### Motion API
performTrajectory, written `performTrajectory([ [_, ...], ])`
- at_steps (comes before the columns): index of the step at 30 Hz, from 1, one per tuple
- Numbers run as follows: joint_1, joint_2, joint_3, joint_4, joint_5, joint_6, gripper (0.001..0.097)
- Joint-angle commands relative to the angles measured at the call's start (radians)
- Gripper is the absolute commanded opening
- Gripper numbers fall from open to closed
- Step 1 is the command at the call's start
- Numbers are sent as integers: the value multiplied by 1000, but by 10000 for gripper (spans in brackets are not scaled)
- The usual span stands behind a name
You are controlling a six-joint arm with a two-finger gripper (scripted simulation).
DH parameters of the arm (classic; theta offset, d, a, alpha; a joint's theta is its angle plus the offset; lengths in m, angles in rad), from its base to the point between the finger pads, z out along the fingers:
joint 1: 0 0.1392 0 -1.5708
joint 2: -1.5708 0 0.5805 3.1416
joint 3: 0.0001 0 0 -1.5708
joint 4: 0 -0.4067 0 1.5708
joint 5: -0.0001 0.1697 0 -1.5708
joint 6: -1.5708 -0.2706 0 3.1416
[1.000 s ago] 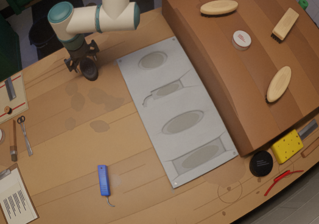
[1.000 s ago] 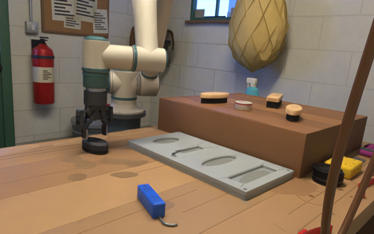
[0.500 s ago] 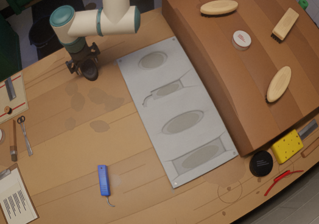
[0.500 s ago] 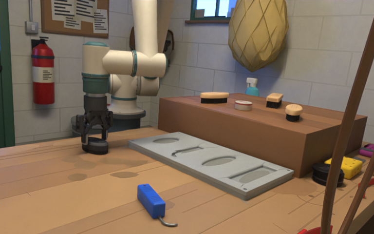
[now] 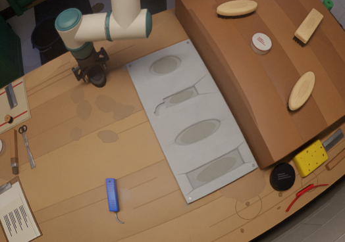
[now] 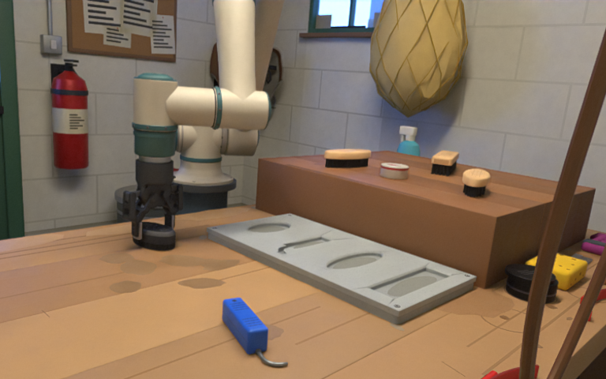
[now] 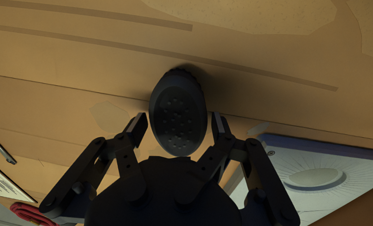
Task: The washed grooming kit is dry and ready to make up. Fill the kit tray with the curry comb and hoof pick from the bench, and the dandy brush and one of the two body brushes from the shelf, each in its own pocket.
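Observation:
The black oval curry comb [image 5: 97, 76] [image 6: 156, 235] [image 7: 178, 120] lies flat on the bench left of the tray, and my open gripper [image 5: 93, 72] [image 6: 152, 224] [image 7: 177, 123] stands low around it, a finger on either side. The grey kit tray [image 5: 192, 117] [image 6: 344, 259] lies along the front of the shelf with all its pockets empty. The blue-handled hoof pick [image 5: 112, 195] [image 6: 247, 327] lies on the near bench. On the shelf sit two oval body brushes [image 5: 237, 8] [image 5: 301, 90] and the rectangular dandy brush [image 5: 308, 27] [image 6: 444, 162].
The brown shelf block [image 6: 419, 206] rises behind the tray, with a round tin [image 5: 261, 43] on top. A black tin [image 5: 282, 176], a yellow sponge [image 5: 310, 157] and a red strap lie at its right end. Scissors [image 5: 27, 145] and a clipboard lie at the bench's left edge.

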Motion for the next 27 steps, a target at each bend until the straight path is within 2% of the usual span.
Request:
performTrajectory([
  [1, 0, -1, 1, 0, 0, 0, 850],
  [12, 0, -1, 0, 0, 0, 0, 845],
  [27, 0, 0, 1, 0, 2, 0, 545],
])
